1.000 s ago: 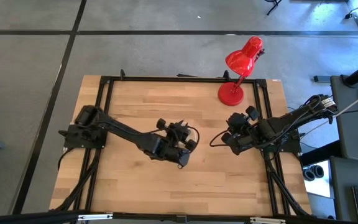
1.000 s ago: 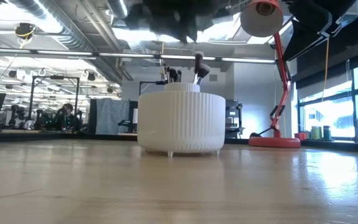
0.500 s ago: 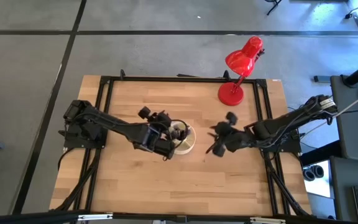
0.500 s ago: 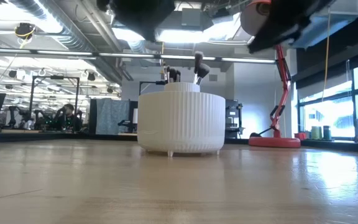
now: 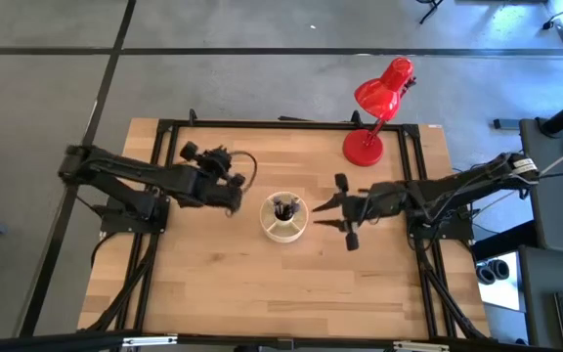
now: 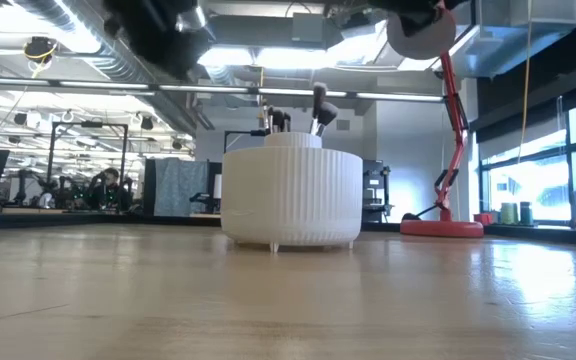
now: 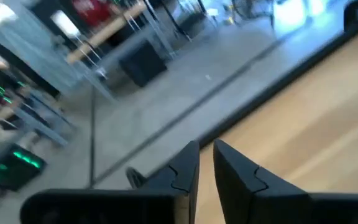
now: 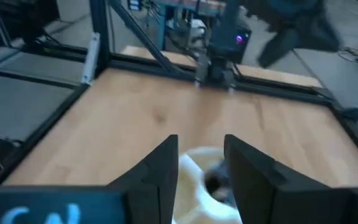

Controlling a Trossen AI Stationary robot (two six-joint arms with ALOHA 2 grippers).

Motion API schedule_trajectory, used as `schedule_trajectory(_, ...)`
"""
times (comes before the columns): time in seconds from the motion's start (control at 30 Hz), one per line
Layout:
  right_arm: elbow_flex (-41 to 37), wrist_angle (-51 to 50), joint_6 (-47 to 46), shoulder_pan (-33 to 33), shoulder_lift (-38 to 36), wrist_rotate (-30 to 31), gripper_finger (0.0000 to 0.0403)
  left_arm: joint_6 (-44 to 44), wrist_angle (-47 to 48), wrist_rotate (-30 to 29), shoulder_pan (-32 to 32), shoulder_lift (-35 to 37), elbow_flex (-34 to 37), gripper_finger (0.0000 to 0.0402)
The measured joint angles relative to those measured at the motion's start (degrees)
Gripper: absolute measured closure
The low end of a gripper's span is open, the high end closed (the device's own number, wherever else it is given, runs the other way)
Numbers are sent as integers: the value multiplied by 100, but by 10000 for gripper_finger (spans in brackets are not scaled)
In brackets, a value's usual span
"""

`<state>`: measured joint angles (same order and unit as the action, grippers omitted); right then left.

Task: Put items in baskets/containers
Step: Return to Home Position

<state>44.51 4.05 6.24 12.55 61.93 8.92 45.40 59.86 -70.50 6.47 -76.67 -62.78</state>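
Only the left arm has pulled back from the cup (image 5: pixel 284 219). Left hand (image 7: pixel 207 147) is nearly shut and empty, right hand (image 8: pixel 201 140) is a bit open, also empty. Brushes (image 5: pixel 282 207) stand in the cup mid-surface (image 5: pixel 262 284) with none lying loose, so it looks done to me.

Blurred cup (image 8: pixel 191 167), probably partly off-frame

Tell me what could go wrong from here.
1. The open right gripper is close to the cup and points at it. A stray swing could tip the cup or clip the brushes sticking up above its rim.
2. The lamp stands near the right arm, so a wide move back might knock it.
3. The left gripper has pulled back on the cup's other side, which looks like a smaller risk.
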Motion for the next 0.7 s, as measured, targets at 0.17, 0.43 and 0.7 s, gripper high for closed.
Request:
schedule_trajectory(0.17, 0, -971, 182, -618, -644, -152, 273, -2337, -2757, 1416, -718, 765, 1210, 369)
schedule_trajectory(0.43, -1499, 32, -370, -1332, -1914, -1066, 273, -4816, -7784, 5088, -1521, 1332, 2878, 384)
schedule_trajectory(0.7, -2773, 936, -868, -1737, -3372, -1710, 273, -4811, -10519, 7031, -2384, 2244, 4498, 391)
